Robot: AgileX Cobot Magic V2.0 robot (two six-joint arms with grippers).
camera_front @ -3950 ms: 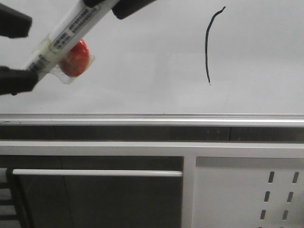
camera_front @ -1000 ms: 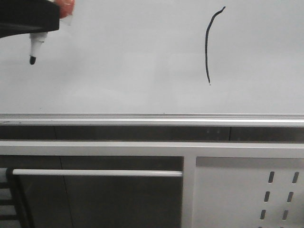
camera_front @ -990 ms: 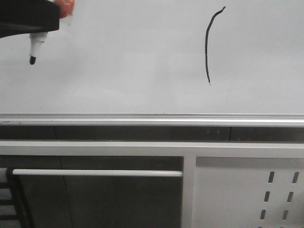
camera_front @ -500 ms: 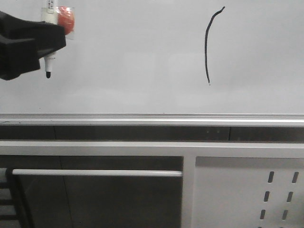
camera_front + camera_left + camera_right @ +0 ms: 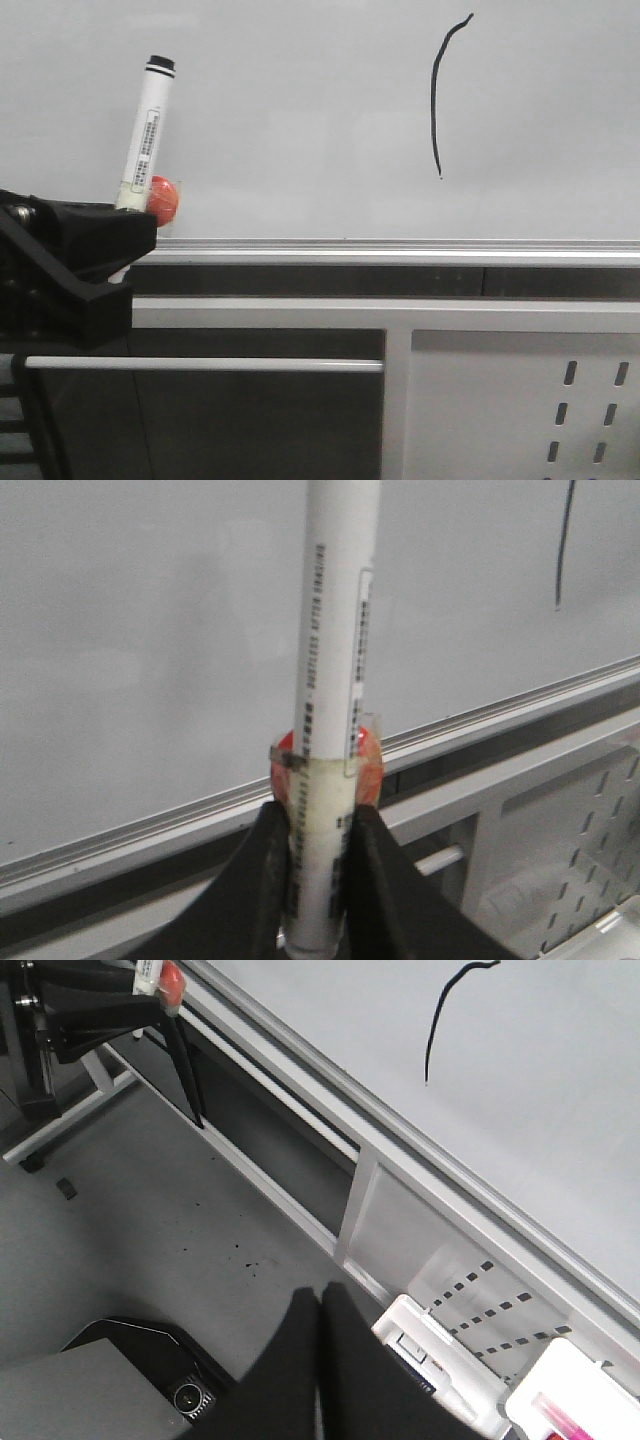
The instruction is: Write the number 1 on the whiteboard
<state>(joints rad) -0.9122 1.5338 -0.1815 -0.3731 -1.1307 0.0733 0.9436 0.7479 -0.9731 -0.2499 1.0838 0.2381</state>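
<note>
At nine o'clock in the front view, our left gripper [image 5: 100,255] clenched a white marker pen [image 5: 146,135], cap end up, with a red ball [image 5: 163,199] taped to it, low by the whiteboard [image 5: 300,120] edge. At one o'clock stood the number 1 [image 5: 437,95], a finished stroke, so we judged the writing done. Our right gripper [image 5: 318,1360] hung pressed together, holding nothing.

The left claw [image 5: 75,265] is matte black throughout, built of blocky, angular plates with chamfered edges and a small bright screw near its upper corner; its fingers [image 5: 262,880] are smooth, curved, tapering black blades. The right claw [image 5: 318,1365] shows two plain, flat black fingers with straight edges, unmarked.
</note>
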